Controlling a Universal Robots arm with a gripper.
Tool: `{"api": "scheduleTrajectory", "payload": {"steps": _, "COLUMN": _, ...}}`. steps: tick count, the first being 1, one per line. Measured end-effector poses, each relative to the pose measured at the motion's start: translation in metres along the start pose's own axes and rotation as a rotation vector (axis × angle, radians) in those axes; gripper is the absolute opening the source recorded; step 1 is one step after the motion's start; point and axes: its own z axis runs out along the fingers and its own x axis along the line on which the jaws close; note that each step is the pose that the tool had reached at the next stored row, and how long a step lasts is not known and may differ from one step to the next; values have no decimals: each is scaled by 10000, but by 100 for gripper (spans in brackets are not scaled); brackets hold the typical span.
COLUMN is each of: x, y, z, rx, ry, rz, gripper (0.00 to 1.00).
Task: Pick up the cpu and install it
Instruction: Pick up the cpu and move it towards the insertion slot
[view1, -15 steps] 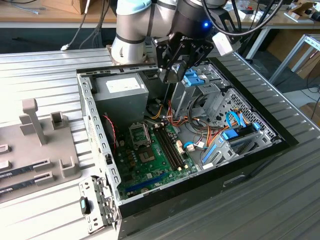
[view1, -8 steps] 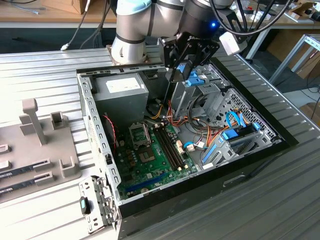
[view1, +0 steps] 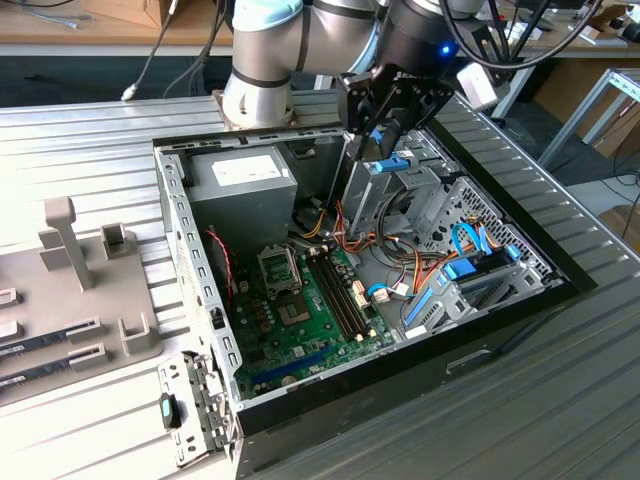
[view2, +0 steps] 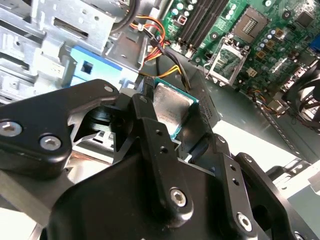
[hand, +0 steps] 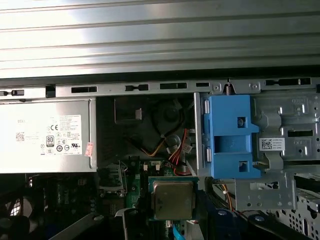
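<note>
Two black fingers (view2: 145, 120) of my gripper (view2: 172, 122) are drawn in narrow on the cpu (view2: 172, 106), one on each of two opposite edges, so the chip sits right between them. I hold it in the air over the open computer case (view1: 170, 200), above the case's inside by the blue bracket (hand: 230, 135) and well above the green motherboard (view1: 310, 320) on the case floor. The silver socket frame (view1: 278, 268) on that board lies apart from the chip, nearer the middle of the case. A grey power supply (hand: 45, 135) fills one corner of the case.

The case lies on its side on a ribbed metal bench (view1: 560, 400), with a grey fixture (view1: 70, 260) of posts and slots outside the case, on the exterior view's left.

The cpu's dull silver top faces both wrist cameras, with a thin green edge around it. It is square, so I can tell no long axis; in the first wrist view its edges run square with the case wall.
</note>
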Motion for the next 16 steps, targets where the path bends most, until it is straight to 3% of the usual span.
{"api": "scheduleTrajectory", "payload": {"steps": 2, "x": -48, "y": 2, "z": 0, "rx": 0, "ry": 0, "rz": 0, "gripper": 47}}
{"api": "scheduleTrajectory", "payload": {"steps": 5, "x": -50, "y": -23, "z": 3, "rx": 0, "ry": 0, "rz": 0, "gripper": 47}}
{"api": "scheduleTrajectory", "payload": {"steps": 11, "x": -38, "y": -150, "z": 29, "rx": 0, "ry": 0, "rz": 1, "gripper": 47}}
{"api": "scheduleTrajectory", "payload": {"steps": 16, "x": -37, "y": -163, "z": 34, "rx": 0, "ry": 0, "rz": 0, "gripper": 47}}
